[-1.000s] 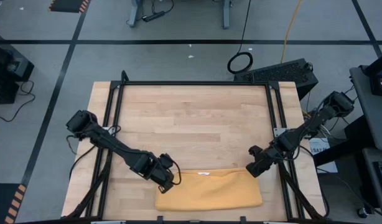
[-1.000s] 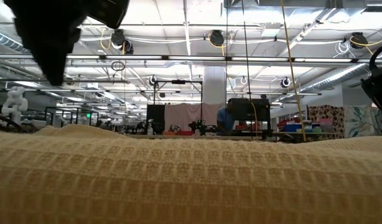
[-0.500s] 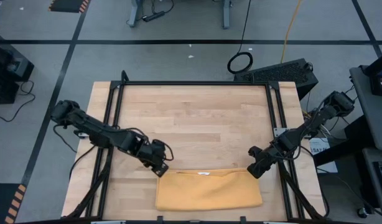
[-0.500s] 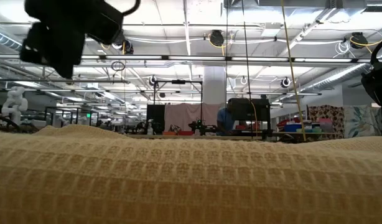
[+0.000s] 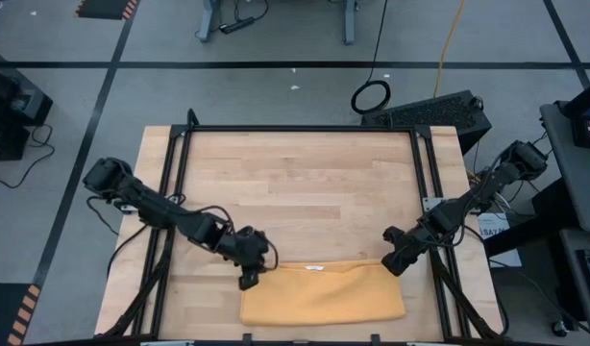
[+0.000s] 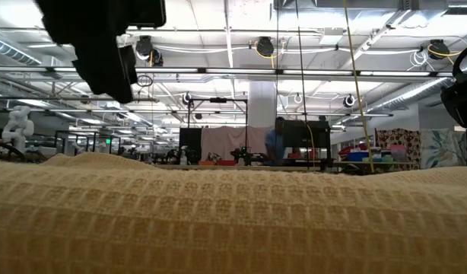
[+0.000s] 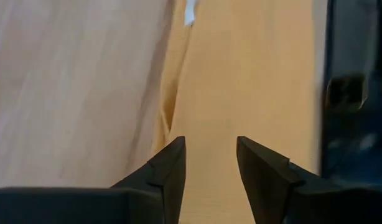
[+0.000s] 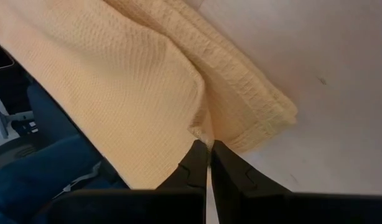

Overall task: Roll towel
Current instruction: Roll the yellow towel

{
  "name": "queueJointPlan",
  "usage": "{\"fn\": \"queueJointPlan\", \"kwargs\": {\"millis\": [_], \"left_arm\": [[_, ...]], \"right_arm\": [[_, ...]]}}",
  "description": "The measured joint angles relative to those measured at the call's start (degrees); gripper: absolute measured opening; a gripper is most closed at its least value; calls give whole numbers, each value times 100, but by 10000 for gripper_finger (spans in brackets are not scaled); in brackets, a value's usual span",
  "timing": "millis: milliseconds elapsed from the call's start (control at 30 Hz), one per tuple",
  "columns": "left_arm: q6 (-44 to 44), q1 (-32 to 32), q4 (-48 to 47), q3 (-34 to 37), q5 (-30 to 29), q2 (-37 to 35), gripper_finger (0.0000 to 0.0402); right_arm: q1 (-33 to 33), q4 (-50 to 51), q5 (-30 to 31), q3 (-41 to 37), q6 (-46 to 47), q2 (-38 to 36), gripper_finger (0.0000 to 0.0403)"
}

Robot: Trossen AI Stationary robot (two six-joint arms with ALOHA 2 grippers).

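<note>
Left gripper (image 5: 249,273) over the towel's left far corner, fingers (image 7: 169,163) parted with a clear gap, nothing between them, towel surface visible through the gap. Right gripper (image 5: 395,262) at the right far corner, fingers (image 8: 197,163) pinched nearly together on a small fold of towel edge. Towel (image 5: 322,292) folded into a wide band along the near edge of the table (image 5: 295,183), stretching between the two grippers, white tag (image 5: 314,268) on the far edge near the middle. Judgement: step in hand looks like securing both far corners ahead of the roll; right side pinched, left side not yet. For a clean grip: lower the left fingers straight onto the corner, catch every layer of the fold rather than only the top one, match the right side's bite depth so the band stays square, then move both ends together to avoid a skewed roll. View differences: high view gives overall layout and corner alignment but not finger spacing; wrist views settle that, open on the left, pinched on the right, and the right wrist view alone shows the stacked layers at the corner. Low view filled by waffle weave only in its lower part, left arm dark overhead, no contact detail.
</note>
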State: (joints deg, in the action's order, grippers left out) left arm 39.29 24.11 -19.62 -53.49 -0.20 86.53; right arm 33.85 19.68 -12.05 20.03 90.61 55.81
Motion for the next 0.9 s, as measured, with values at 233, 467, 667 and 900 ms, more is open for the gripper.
{"fn": "queueJointPlan", "kwargs": {"millis": [233,467,667,900], "left_arm": [[-1146,-78,-77,55,95,285,179],[-1474,-84,-76,61,325,504,198],[-1899,-39,-225,63,299,505,161],[-2024,-77,-239,61,341,720,124]], "right_arm": [[0,-20,2,0,0,0,0],[0,-13,58,0,-2,0,0],[0,-13,186,0,11,0,0],[0,-10,186,0,17,1,0]]}}
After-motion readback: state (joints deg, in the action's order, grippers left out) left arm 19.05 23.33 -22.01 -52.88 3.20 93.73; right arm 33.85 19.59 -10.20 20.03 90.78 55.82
